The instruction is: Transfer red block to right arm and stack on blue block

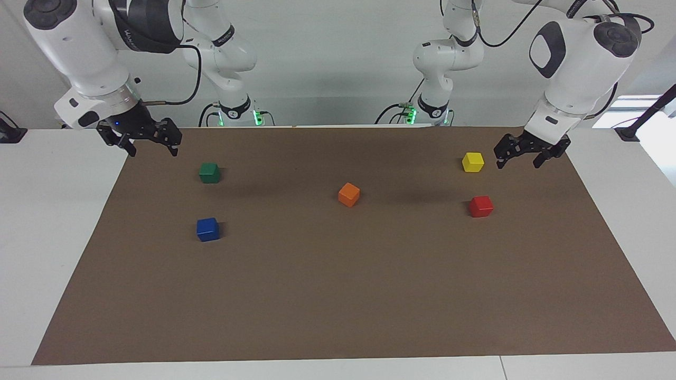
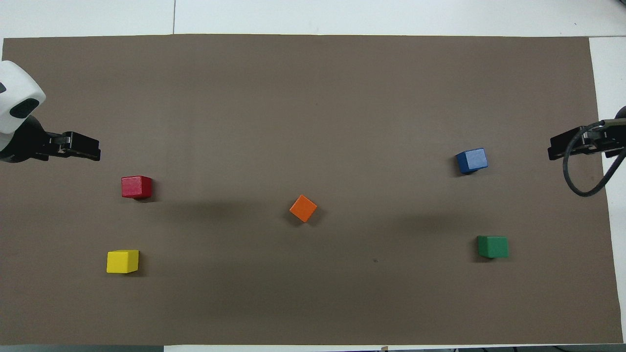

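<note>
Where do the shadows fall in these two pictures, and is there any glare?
Facing view: soft wide shadows lie on the brown mat beside the orange block and near the red block; a bright window glares at the edge by the left arm. Overhead view: each block, like the blue block, casts a small dark shadow; no glare.

The brown mat [image 1: 338, 295] looks like matt paper; the red block [image 1: 481, 206] seems smooth, perhaps painted wood.

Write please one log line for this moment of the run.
stage: not started | red block: on mat, free | blue block: on mat, bare | left tool: open, raised near red block | right tool: open, waiting
</note>
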Tool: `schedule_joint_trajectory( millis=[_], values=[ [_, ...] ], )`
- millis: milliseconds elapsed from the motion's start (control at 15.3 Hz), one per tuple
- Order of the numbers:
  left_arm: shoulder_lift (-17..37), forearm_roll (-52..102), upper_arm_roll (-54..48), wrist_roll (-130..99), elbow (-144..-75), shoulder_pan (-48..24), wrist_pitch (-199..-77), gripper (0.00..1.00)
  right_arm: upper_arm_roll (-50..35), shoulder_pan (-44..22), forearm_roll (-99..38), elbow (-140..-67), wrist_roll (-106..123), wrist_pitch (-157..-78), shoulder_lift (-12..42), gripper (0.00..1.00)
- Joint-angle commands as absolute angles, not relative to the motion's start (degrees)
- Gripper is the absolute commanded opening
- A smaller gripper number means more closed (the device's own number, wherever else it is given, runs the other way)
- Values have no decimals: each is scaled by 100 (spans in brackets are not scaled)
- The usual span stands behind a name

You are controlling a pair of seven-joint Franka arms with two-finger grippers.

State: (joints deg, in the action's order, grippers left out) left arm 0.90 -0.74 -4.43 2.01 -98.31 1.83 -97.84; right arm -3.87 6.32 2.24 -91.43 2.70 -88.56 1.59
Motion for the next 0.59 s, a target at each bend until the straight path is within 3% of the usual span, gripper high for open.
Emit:
schedule_joint_trajectory(
  millis=[0, 524],
  values=[
    [35, -97, -492, 149, -9932, 246, -9888, 100, -448, 721, 237, -9255, 352, -8895, 70, 100],
    [9, -88, -352, 150, -10195, 246, -9888, 100, -448, 721, 237, -9255, 352, -8895, 70, 100]
  ],
)
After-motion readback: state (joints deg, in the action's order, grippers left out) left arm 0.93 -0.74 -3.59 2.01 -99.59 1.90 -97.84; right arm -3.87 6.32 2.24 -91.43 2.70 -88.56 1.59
